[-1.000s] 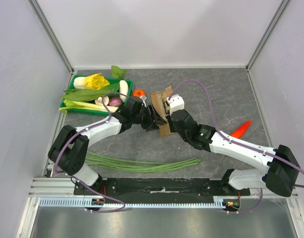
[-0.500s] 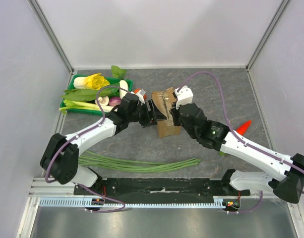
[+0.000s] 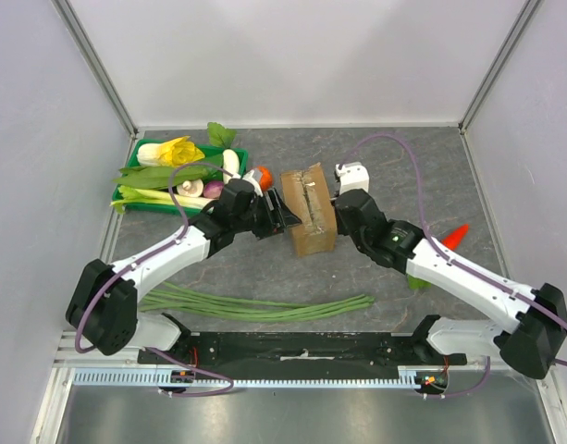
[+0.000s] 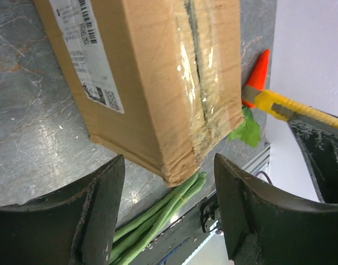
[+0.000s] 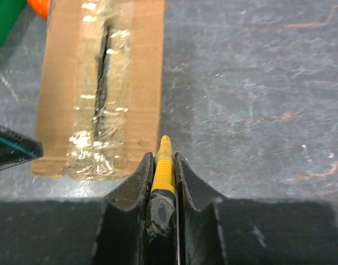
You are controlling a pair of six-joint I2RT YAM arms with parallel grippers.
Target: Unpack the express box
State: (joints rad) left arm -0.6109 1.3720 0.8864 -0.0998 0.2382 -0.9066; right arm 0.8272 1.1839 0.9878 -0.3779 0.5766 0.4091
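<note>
The express box (image 3: 309, 211), brown cardboard with a taped seam on top, lies flat in the middle of the table. In the left wrist view the box (image 4: 152, 72) shows a white label on its side and a dark slit along the tape. My left gripper (image 3: 281, 215) is open just left of the box, and its jaws (image 4: 169, 161) stand wide apart short of the box's near corner. My right gripper (image 3: 341, 205) is just right of the box, shut (image 5: 163, 161) on a yellow utility knife (image 5: 163, 165), whose tip reaches the box's (image 5: 102, 83) edge.
A green tray (image 3: 239, 151) of vegetables stands at the back left, with a small orange item (image 3: 258, 174) beside it. A bundle of green beans (image 3: 265, 305) lies along the front. A carrot (image 3: 452, 235) and a green leaf (image 3: 417, 280) lie at the right.
The box still lies flat with its seam up. Both grippers have drawn back to its sides, the right one still holding the knife.
</note>
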